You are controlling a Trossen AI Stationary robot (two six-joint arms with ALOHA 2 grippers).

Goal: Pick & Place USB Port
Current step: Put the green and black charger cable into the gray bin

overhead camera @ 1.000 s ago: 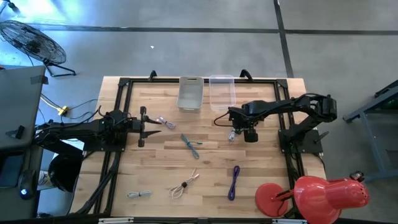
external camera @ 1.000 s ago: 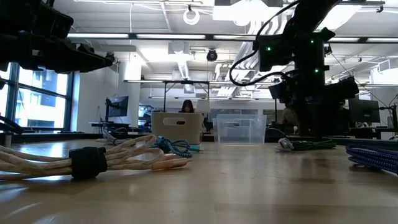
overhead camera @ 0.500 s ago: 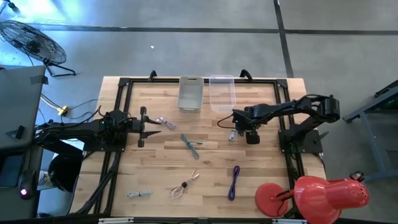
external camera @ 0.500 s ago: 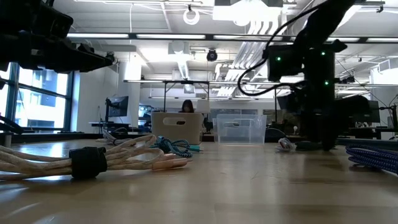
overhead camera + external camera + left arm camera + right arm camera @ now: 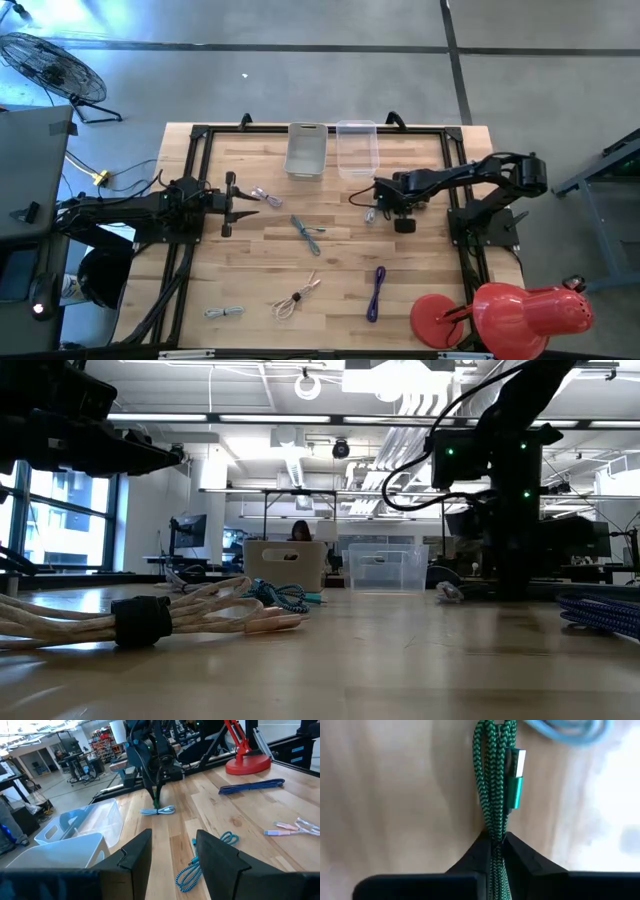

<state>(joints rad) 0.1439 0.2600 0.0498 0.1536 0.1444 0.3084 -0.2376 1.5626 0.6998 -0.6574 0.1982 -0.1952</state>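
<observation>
The green braided USB cable [image 5: 492, 800] is clamped between the right gripper [image 5: 492, 845] fingers, right of table centre, near the clear bin [image 5: 357, 148]. It is judged light and limp; the bundled middle is gripped. The left gripper [image 5: 172, 852] fingers are held apart.

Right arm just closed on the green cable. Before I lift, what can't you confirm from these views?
- High view: the green cable is hidden under the right gripper.
- Right wrist view: the fingers cover its gripped part; the light blue cable runs off the frame edge.
- Low view: the right arm blocks the contact point.
</observation>
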